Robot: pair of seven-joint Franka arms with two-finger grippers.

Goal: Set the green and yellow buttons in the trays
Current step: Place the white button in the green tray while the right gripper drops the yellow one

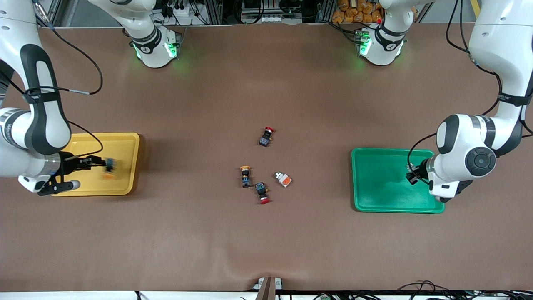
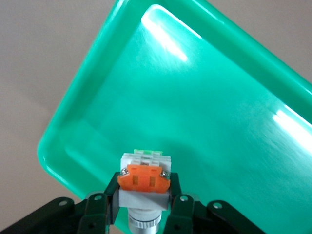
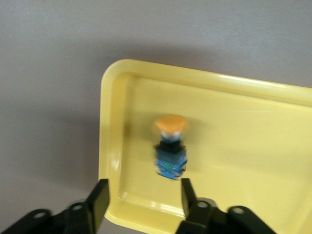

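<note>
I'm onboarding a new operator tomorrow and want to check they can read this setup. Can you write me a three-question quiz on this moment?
1. True or false: the left gripper holds a white-grey button over the green tray.
2. How many buttons lie on the table between the two trays?
3. The right gripper is: A) shut on a button, B) open over the yellow tray, C) over the green tray.

Key:
1. True.
2. Four: a yellow-capped button, a white-grey block and two red-capped buttons.
3. B; a yellow-capped button shows below it in the tray.

red-capped button (image 1: pixel 266 136) | red-capped button (image 1: pixel 262 192) | brown table mat (image 1: pixel 266 241)
</note>
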